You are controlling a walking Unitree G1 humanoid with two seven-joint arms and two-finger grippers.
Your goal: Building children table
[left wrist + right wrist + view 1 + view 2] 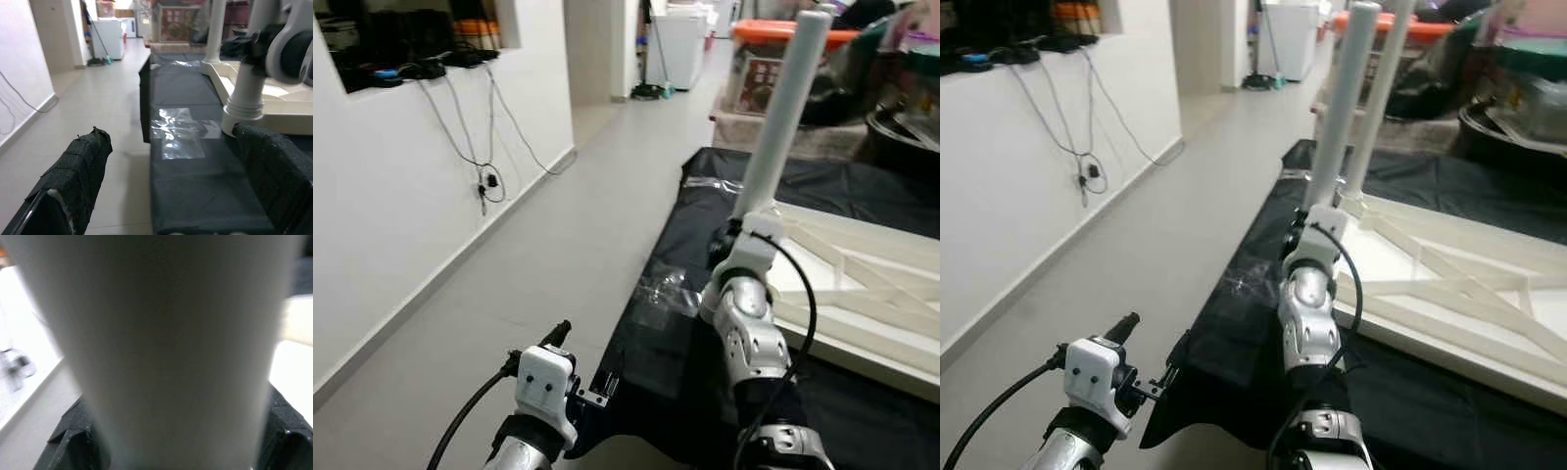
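Between the right jaws [1317, 211] stands a white leg [1344, 108], upright with a slight tilt, its foot seated at the near corner of the upturned tabletop [1449, 284]. The right wrist view looks straight onto the leg with black fingers on either side, so the jaws are most likely pinching the leg, though that view is too close to show the contact plainly. The grip sits low, just above the socket collar [243, 105], presumably so that the leg can be turned or pressed home without levering the joint. A second leg [1386, 78] stands just beyond the held one, at the tabletop's next corner.

The tabletop lies underside up, ribs showing, on a black cloth [1263, 343] spread over a table; this orientation exposes the sockets to the arms. A clear plastic sheet [183, 129] lies on the cloth beside the corner.

The left jaws [171, 181] are spread and carry nothing, hovering low over the cloth's near edge with the collar ahead of them. To their outer side the floor [538, 255] runs bare to the white wall [401, 186], leaving ample room to swing. Beyond the right jaws the room is tighter: the second leg and the stored boxes [773, 69] crowd it.
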